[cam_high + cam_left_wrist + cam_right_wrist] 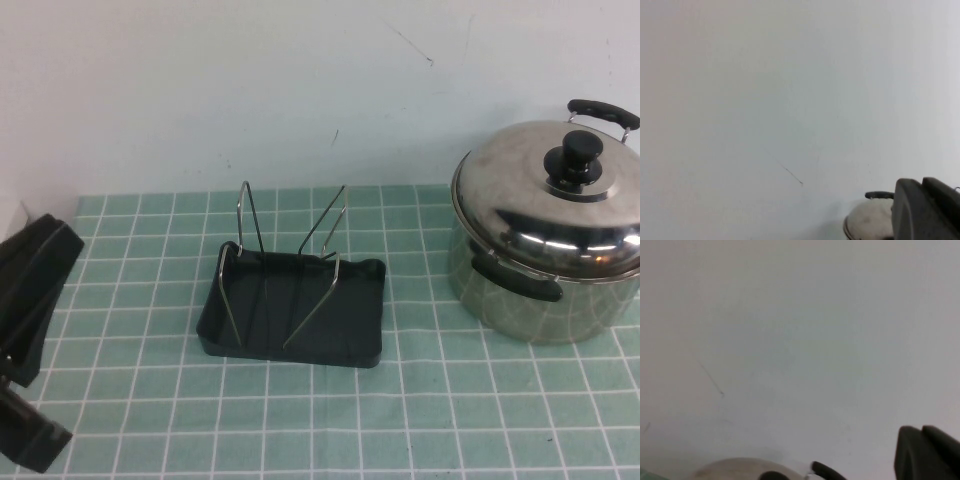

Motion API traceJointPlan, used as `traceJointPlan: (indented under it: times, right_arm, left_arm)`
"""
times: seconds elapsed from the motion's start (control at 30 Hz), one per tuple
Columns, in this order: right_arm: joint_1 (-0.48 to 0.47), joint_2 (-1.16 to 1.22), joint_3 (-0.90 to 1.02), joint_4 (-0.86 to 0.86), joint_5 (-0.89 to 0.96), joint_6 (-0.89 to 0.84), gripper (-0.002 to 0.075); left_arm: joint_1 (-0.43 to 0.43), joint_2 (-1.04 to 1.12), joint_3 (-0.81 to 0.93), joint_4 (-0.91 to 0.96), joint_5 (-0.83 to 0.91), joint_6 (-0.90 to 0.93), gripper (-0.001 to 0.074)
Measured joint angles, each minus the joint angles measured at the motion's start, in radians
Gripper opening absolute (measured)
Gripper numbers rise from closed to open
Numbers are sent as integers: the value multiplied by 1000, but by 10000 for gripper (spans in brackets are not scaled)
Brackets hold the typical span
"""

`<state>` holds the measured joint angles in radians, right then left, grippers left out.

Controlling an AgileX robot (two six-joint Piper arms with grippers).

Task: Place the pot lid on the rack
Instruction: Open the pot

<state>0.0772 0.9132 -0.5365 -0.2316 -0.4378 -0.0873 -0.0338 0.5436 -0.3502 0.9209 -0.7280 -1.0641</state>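
The pot lid, shiny steel with a black knob, sits on the steel pot at the right of the table. The rack, a dark tray with upright V-shaped wire holders, stands empty mid-table. My left gripper is held high above the table's left edge, far from both, its fingers together and empty. In the left wrist view my left gripper faces the wall with the lid low beyond it. My right gripper is out of the high view, shut and empty, facing the wall above the lid.
A green checked cloth covers the table. A white wall stands close behind the rack and pot. The pot's black side handles stick out at front and back.
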Motion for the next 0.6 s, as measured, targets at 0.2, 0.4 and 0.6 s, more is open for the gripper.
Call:
traceJointPlan:
  times: [0.2,0.4,0.6]
  right_arm:
    - [15,294,-2,-117,-312,102,26]
    - [18,527,-64,-182,-436,120,401]
    - [18,655,-177,-189,-397,172,662]
  left_arm:
    - [0,49,0,-6,-12,-62,-3]
    - [0,50,0,-7,-13,-49,-4]
    - [0,50,0,54,-13,-77,-4]
